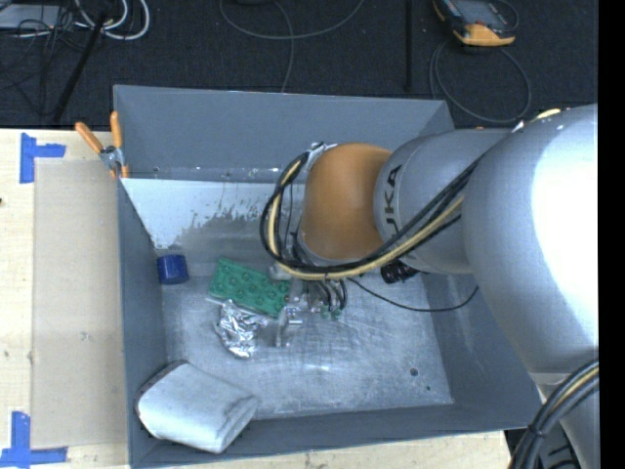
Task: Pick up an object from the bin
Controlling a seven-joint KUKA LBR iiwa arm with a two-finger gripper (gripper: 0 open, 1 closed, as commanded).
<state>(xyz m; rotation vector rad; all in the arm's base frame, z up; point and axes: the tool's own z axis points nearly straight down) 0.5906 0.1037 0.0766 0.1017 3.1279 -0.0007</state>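
My gripper (296, 316) hangs low in the middle of the bin, mostly hidden under the arm's orange cover. It sits just right of a flat green studded plate (242, 284) and a crumpled ball of silver foil (236, 328). The plate's right end lies right against the gripper, and the foil is a short way to its left. I see nothing held in it.
A small blue cylinder (173, 268) stands near the bin's left wall. A folded grey-white cloth pad (193, 408) lies in the front left corner. The arm covers the bin's right side.
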